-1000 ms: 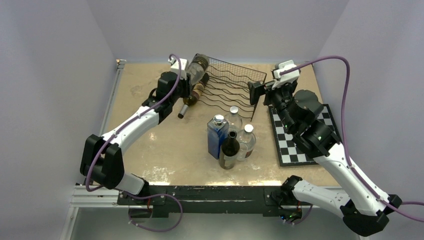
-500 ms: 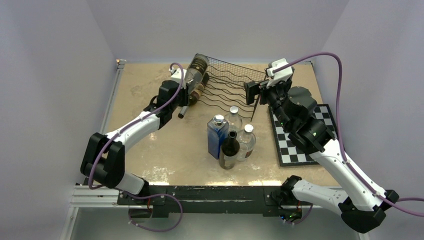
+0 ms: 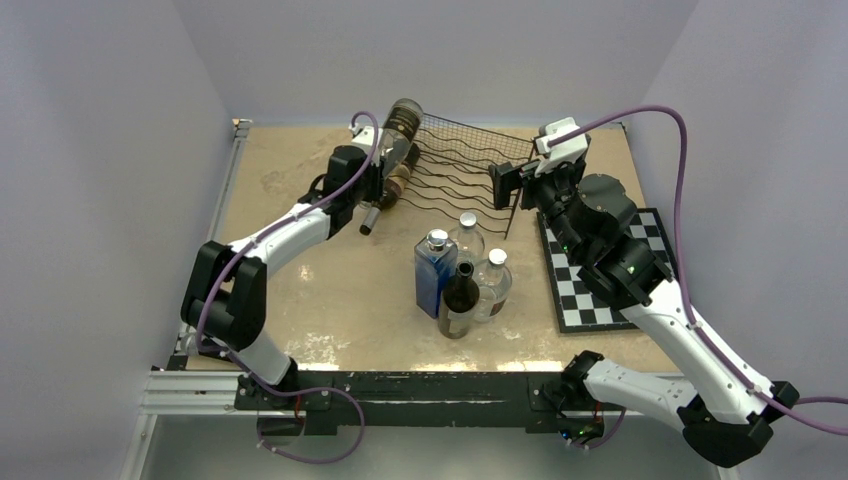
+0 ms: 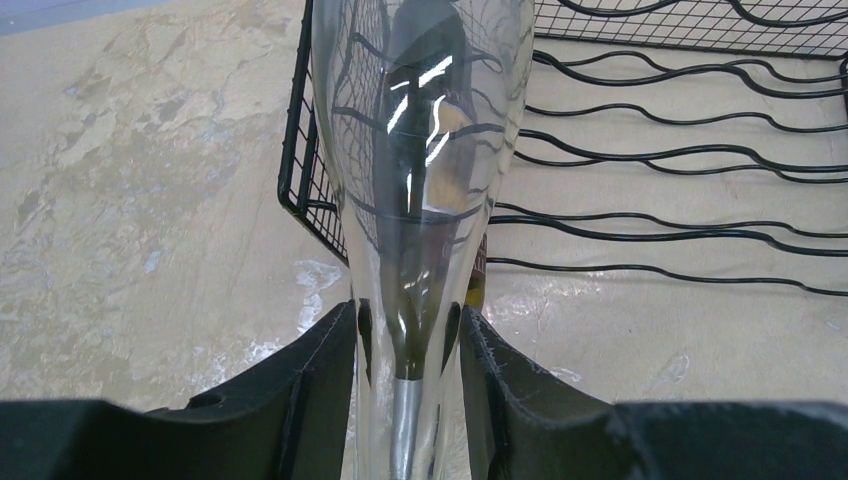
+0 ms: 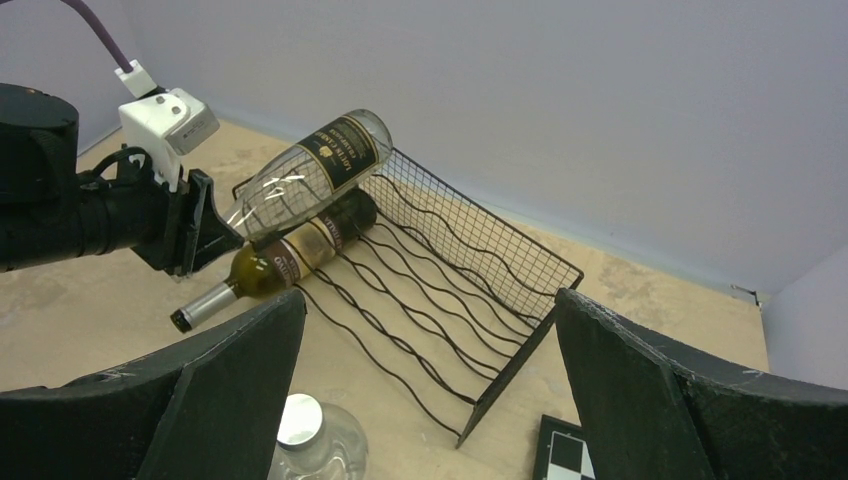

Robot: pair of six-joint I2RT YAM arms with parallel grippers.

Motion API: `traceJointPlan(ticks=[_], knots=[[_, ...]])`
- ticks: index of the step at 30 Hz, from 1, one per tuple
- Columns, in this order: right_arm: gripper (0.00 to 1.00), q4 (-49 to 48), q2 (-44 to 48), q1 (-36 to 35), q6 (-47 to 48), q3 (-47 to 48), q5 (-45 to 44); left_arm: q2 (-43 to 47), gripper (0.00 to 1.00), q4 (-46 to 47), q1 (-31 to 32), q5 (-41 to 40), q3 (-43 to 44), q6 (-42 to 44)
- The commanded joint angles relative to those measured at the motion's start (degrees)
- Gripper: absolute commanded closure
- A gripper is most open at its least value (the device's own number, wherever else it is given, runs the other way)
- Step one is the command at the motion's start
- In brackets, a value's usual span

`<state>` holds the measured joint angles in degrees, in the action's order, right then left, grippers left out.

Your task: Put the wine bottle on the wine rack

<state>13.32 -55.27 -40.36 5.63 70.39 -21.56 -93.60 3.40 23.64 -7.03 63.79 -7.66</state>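
My left gripper (image 4: 405,335) is clamped on the clear wine bottle (image 5: 318,165) by its neck, tilted over the wine rack (image 3: 470,152) at its left end, above a darker bottle (image 5: 290,255) lying there; my right gripper (image 5: 425,300) stands wide apart.

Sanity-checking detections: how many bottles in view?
6. Clear one in left gripper, over the rack; dark one lying on the rack; four standing mid-table: blue, dark, two clear. None seem hidden.

Black wine rack (image 3: 468,168), clear wine bottle (image 3: 400,133)
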Motion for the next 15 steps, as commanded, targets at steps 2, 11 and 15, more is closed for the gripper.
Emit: traceJointPlan(ticks=[2, 11, 15], knots=[[0.01, 0.95, 0.99, 0.28, -0.3, 2.28, -0.11, 0.68, 0.89, 3.89, 0.09, 1.23, 3.79, 0.37], [0.01, 3.26, 0.2, 0.28, -1.71, 3.87, 0.72, 5.08, 0.22, 4.11, 0.09, 0.43, 3.22, -0.18], [0.01, 4.89, 0.02, 0.29, -2.6, 4.73, 0.84, 8.06, 0.01, 4.11, 0.09, -0.09, 3.28, 0.31]])
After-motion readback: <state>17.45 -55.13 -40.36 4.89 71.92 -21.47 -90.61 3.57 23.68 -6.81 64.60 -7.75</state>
